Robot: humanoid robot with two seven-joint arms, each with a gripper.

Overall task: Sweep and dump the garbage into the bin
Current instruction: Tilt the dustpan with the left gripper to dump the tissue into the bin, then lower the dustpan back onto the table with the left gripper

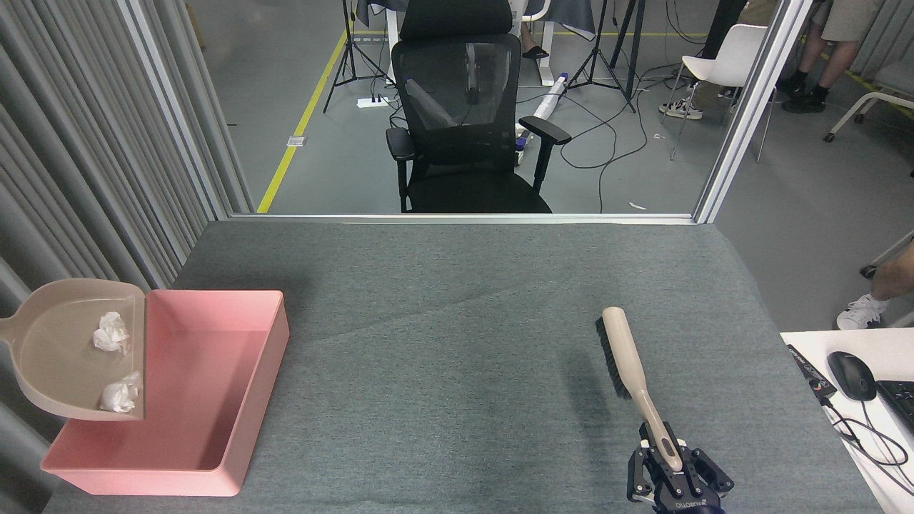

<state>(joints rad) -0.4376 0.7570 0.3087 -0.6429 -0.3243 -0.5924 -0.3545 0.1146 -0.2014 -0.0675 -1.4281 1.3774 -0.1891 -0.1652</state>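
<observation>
While the dustpan (68, 350) hung tilted at the left rim of the bin (207, 400), its open lip pointing into the pink box, the two lumps of garbage (111, 333) lay inside the pan, one of them close to the lip. The bin looked empty, so the dumping appeared to be the step in hand. A good tip would likely steepen the pan with its lip kept over the box, so the light paper slid in rather than dropping outside the wall. The left gripper was out of view. The right gripper (671, 464) had its jaws clamped on the handle of the brush (625, 360), held above the worktop (457, 321), well apart from the bin
</observation>
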